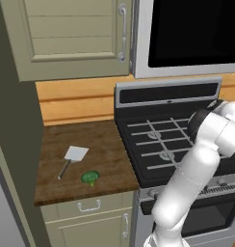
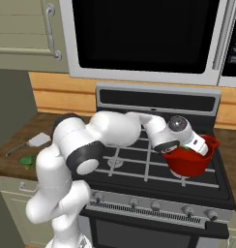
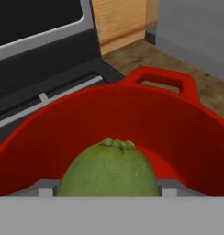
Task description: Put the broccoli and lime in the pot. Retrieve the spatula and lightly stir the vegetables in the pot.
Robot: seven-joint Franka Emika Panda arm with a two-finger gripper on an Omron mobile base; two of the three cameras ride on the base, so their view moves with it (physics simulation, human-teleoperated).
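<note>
Over the red pot [image 3: 132,119] the gripper [image 3: 109,193] pinches the lime [image 3: 109,167]; next, release it, then fetch the broccoli [image 1: 90,177].

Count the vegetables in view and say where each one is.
2. The broccoli lies on the wooden counter left of the stove, beside the spatula. The lime sits between the tool's fingers, inside the red pot. None seem hidden.
</note>
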